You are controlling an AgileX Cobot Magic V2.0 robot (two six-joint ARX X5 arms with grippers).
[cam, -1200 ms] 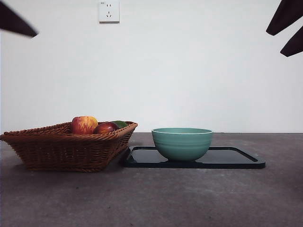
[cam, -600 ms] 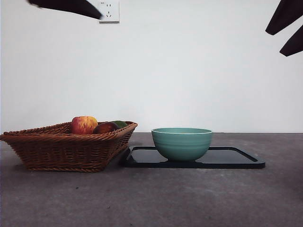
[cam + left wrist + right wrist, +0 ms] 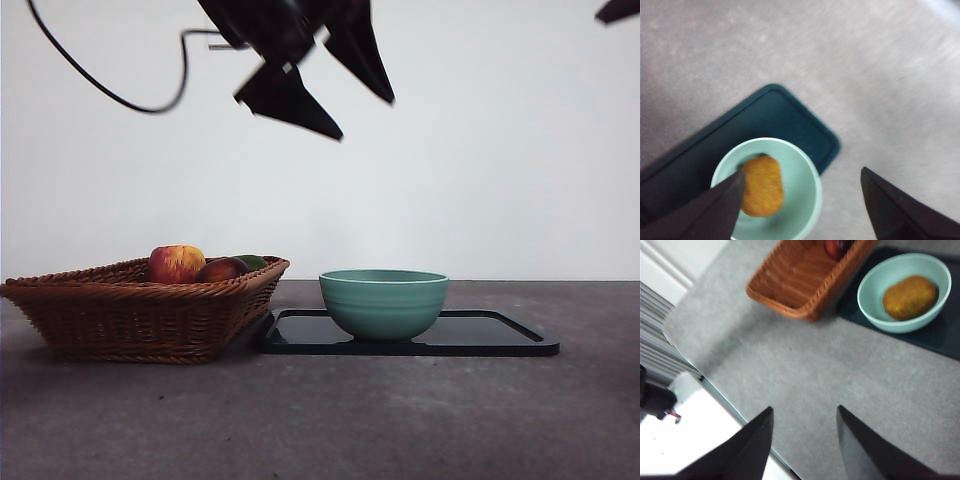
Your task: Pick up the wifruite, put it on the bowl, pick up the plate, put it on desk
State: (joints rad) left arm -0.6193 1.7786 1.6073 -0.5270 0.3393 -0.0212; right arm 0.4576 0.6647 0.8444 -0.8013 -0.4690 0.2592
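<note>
Left wrist view: my left gripper [image 3: 800, 200] hangs high over the bowl [image 3: 805, 175] with its fingers spread wide and nothing between them.
Wifruite: the wifruite [image 3: 761, 186] lies inside the bowl, on its bottom; my right wrist view shows the same, the brownish-orange fruit sitting in the mint-green bowl.
Done so far: I judge the first half finished, since the fruit is in the bowl and neither of my grippers holds anything.
Left to do: the plate [image 3: 500, 335], which here is a dark flat tray, has the bowl standing on it and lies flat on the desk [image 3: 320, 420]; picking it up and setting it down looks not yet begun.
Right gripper: my right gripper [image 3: 802, 440] is rising well off to the side above bare desk, fingers apart and empty.
Front view, hidden: the bowl's wall hides the wifruite completely from this low angle, so only the wrist views prove it is there.
Basket: the wicker basket [image 3: 140, 310] sits just beside the plate; whether they touch I cannot tell.
Other fruit: a streaked apple [image 3: 177, 264] and a dark red fruit [image 3: 222, 270] show over the rim, with something green behind them that I cannot make out.
Blur: both wrist views are smeared, so fine detail is lost.
</note>
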